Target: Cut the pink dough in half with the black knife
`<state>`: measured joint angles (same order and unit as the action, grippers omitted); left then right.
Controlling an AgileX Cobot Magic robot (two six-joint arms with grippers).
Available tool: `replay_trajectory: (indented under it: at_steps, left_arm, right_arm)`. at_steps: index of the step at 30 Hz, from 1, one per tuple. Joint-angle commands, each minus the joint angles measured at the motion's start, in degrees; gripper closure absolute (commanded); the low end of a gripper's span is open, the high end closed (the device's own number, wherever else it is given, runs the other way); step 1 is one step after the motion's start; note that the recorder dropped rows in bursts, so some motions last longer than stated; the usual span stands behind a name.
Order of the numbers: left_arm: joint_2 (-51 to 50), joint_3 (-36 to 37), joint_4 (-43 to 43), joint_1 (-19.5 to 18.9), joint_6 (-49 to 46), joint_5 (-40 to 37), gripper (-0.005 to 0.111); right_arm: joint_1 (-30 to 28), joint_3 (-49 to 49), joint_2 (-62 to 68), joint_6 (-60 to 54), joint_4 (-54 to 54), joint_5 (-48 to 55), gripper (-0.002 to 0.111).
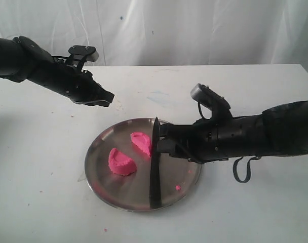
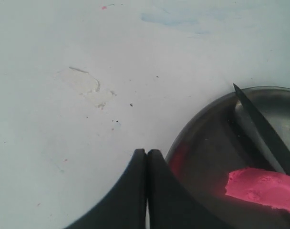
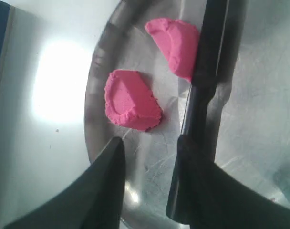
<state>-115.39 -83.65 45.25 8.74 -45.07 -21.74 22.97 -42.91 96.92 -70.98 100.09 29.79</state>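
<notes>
The pink dough (image 1: 122,162) lies halved on the steel plate (image 1: 124,190), and the black knife (image 1: 155,172) lies there too, clear of the fingers of the spread right tool (image 3: 150,148). A withdrawal now would not drag the knife into the nearer half or off the plate.

Robot lab test bench, not home or kitchen. Plain white tabletop (image 1: 42,192), scuffed, with dried stain (image 2: 88,86) and pink crumbs. Wrinkled white cloth backdrop (image 1: 194,30) hung behind table. Black-sleeved robot arm at left (image 1: 47,71), second black-sleeved arm at right (image 1: 255,134), small grey camera module (image 1: 210,101) on wrist. Round steel plate (image 1: 101,147) carrying bright pink modelling dough pieces (image 1: 122,162).
</notes>
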Motion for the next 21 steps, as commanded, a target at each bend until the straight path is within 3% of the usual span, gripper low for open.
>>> replay_trajectory:
  at_steps: [1,4,9,21]
  left_arm:
    - [0.6,0.2,0.7,-0.1,-0.1,-0.4,0.107]
    - [0.6,0.2,0.7,-0.1,-0.1,-0.4,0.107]
    - [0.6,0.2,0.7,-0.1,-0.1,-0.4,0.107]
    - [0.6,0.2,0.7,-0.1,-0.1,-0.3,0.107]
  right_arm:
    - [-0.3,3.8,-7.3,-1.3,-0.1,-4.8,0.074]
    - [-0.3,6.7,-13.4,-1.6,-0.1,-7.2,0.082]
    - [-0.2,10.6,-25.7,-3.8,-6.1,-5.8,0.108]
    - [-0.1,11.6,-47.0,2.9,-25.4,1.1,0.108]
